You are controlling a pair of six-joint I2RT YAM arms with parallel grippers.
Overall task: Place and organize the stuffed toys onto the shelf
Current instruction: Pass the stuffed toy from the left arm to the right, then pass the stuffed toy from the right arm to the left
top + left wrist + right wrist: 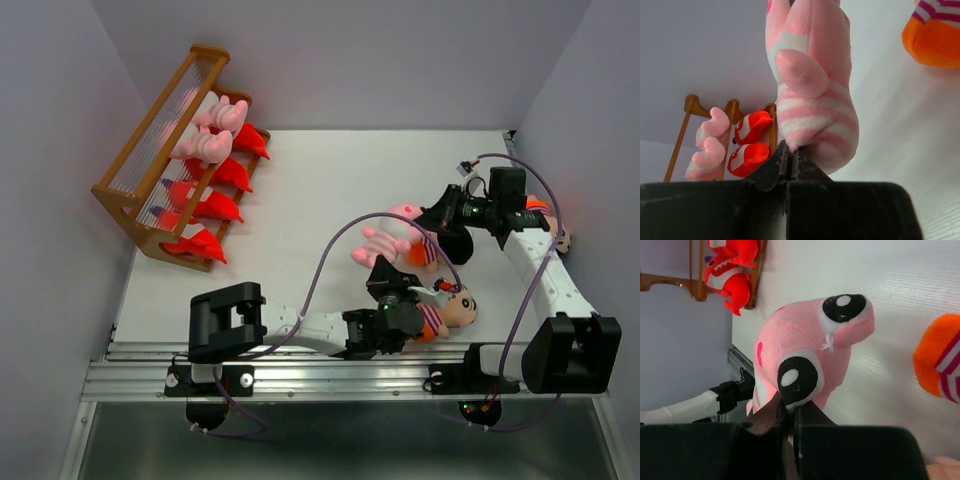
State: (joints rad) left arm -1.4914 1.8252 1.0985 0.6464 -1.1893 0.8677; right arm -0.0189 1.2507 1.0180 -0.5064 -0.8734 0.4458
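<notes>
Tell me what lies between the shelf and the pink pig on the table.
Top view: only bare table between shelf and pig; a purple cable arcs above.

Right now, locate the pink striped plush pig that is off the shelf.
In the top view the pink striped plush pig is right of the white table's centre, just beyond the tan-headed boy doll.

White table (pixel 300 200); pale lilac walls (pixel 400 60).

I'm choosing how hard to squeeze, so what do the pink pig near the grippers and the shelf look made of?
The pink pig: soft plush fabric, matte, with a fuzzy nap showing on its stripes. The shelf: apparently wood, brown with a mild sheen on the frame; the thin pale bars are too fine to tell.
</notes>
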